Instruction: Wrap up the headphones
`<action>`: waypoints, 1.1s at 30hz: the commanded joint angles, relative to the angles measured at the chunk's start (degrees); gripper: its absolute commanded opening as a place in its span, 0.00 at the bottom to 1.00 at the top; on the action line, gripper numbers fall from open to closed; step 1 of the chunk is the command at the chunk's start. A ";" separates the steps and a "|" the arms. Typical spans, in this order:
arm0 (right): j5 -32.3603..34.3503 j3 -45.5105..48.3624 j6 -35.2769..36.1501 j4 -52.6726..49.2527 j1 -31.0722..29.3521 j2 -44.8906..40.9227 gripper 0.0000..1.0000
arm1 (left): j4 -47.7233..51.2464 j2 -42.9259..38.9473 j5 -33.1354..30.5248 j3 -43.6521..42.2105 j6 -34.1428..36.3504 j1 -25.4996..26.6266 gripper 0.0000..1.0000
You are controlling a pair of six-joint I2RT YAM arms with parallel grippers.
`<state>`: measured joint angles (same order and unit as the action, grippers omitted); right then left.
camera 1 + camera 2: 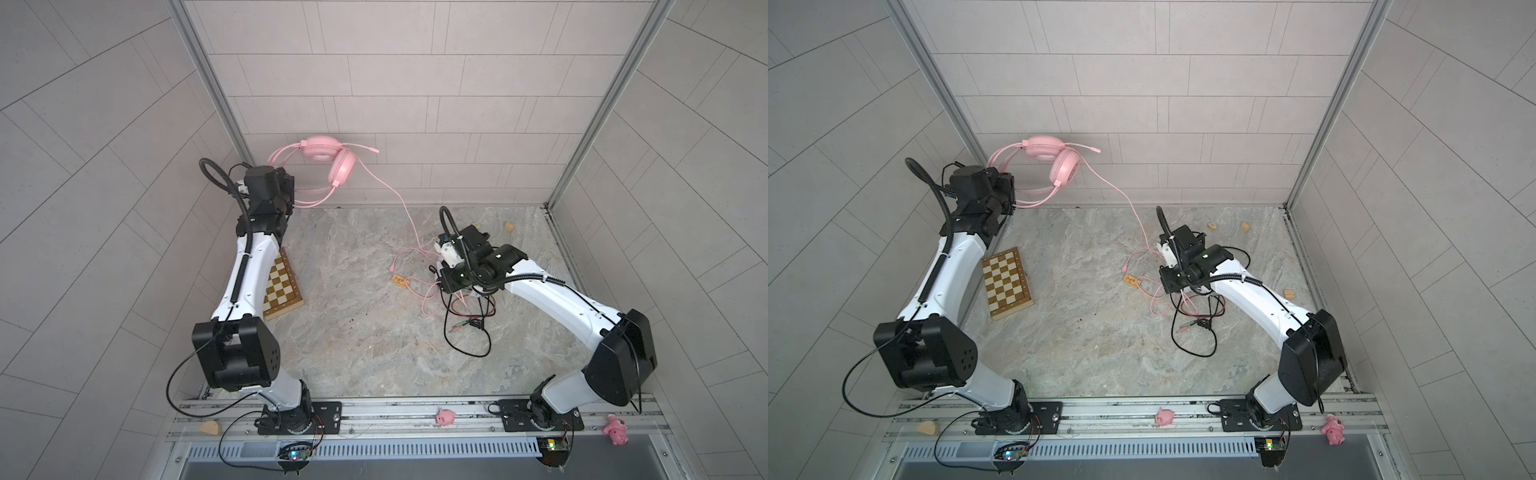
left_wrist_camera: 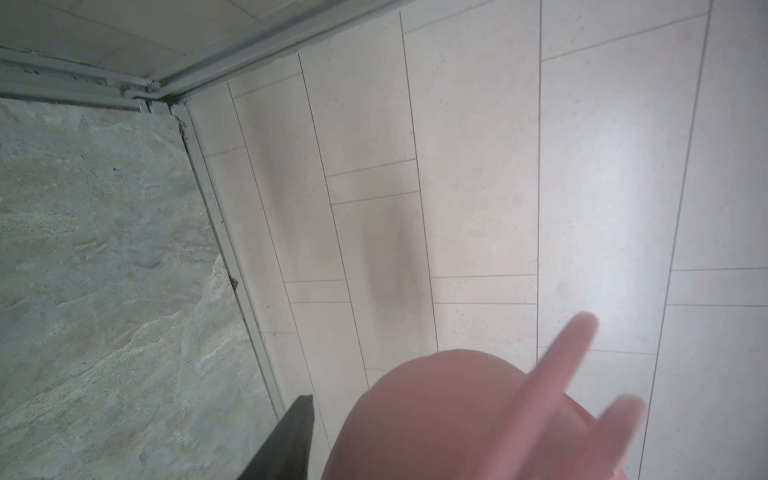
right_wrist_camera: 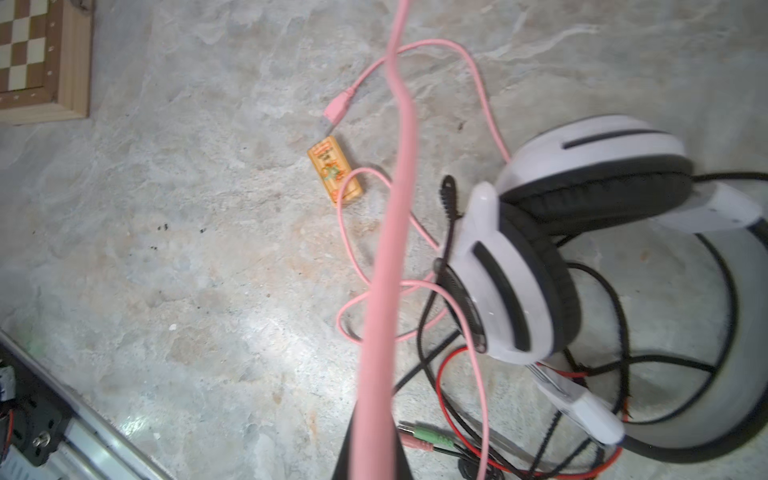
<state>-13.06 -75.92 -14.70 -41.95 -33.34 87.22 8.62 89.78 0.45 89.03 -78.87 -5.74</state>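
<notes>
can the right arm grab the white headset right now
Probably not yet: the right gripper is shut on the pink cable, so its jaws are busy. The white headset lies close beneath it, otherwise unblocked.

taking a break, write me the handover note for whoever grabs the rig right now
Grippers: the left gripper is shut on the pink headset, holding it up above the table. The right gripper is shut on the pink cable, low over the table.
Things: the rest of the pink cable, plug included, lies in loose loops on the table. The white-and-black headset lies under the right arm, with its black cable loose and tangled beside it.
Done: no cable is wrapped yet.
Left: wind the pink cable round its headset, then wrap the white-and-black one.
</notes>
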 commanded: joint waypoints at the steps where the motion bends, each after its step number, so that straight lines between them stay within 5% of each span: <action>1: -2.39 -6.13 -0.10 -2.88 -5.50 0.75 0.00 | -2.26 -1.09 -8.85 5.40 -1.32 4.87 0.00; 8: -2.17 -25.23 5.73 -13.67 -12.52 5.62 0.00 | 2.69 7.24 -10.48 17.48 18.54 15.39 0.00; 17: -0.91 -50.78 13.23 -31.43 -9.17 10.65 0.00 | -0.90 10.46 11.82 13.81 28.28 18.26 0.00; 25: -0.88 -54.88 13.50 -33.53 -1.40 12.97 0.00 | -2.26 11.12 32.09 11.63 28.01 19.01 0.00; 33: -1.10 -49.28 11.56 -28.95 5.57 9.25 0.00 | -1.34 9.10 41.58 8.32 27.22 19.11 0.00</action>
<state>-14.17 -126.45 -2.66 -72.51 -29.32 99.68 11.49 101.69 34.46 98.59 -49.63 13.39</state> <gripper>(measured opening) 0.048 0.491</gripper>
